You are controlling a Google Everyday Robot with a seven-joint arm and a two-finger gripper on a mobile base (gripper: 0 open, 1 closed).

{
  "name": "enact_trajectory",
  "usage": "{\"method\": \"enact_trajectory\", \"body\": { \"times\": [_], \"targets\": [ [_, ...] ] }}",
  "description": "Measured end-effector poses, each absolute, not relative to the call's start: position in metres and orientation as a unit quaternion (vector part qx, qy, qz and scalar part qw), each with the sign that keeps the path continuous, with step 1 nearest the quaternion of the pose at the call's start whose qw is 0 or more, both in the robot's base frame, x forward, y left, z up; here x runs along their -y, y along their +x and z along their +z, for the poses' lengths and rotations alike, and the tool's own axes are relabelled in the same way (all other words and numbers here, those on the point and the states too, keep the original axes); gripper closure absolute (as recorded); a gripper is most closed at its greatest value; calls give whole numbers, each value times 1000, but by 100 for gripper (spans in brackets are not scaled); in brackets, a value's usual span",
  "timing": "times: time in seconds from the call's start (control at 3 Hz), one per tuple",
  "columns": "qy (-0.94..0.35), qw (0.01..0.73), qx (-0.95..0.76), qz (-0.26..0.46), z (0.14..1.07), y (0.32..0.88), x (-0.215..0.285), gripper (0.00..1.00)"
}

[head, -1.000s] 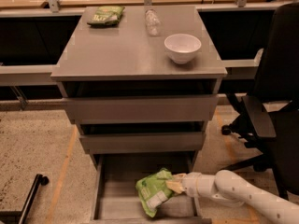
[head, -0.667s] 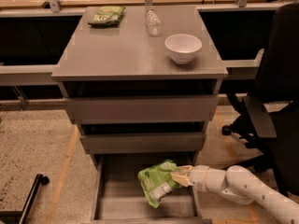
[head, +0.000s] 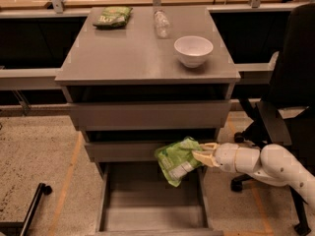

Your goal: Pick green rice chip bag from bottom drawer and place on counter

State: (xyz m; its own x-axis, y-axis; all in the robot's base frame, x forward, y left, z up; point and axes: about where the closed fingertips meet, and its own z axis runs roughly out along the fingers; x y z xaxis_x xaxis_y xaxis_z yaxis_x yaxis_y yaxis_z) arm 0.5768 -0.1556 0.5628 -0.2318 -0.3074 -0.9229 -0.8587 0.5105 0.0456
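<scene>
The green rice chip bag (head: 177, 160) is light green with a white label panel. It hangs tilted in the air above the open bottom drawer (head: 152, 211), in front of the middle drawer front. My gripper (head: 203, 155) reaches in from the right on a white arm and is shut on the bag's right edge. The counter (head: 133, 53) is the grey slab on top of the drawer unit, above the bag.
On the counter stand a white bowl (head: 193, 50), a clear plastic bottle (head: 160, 22) lying down, and a darker green bag (head: 112, 16) at the back left. A black office chair (head: 290, 102) stands to the right. A black leg (head: 30, 206) lies on the floor at the lower left.
My gripper has lifted the bag up out of the bottom drawer to the height of the middle drawer front. The drawer floor now shows bare.
</scene>
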Motion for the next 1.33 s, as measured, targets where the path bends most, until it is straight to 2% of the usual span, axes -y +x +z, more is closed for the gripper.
{"method": "enact_trajectory", "body": {
  "times": [0.67, 1.33],
  "targets": [
    [-409, 457, -724, 315, 556, 566, 152, 100],
    [-446, 470, -684, 334, 605, 531, 151, 100]
  ]
}}
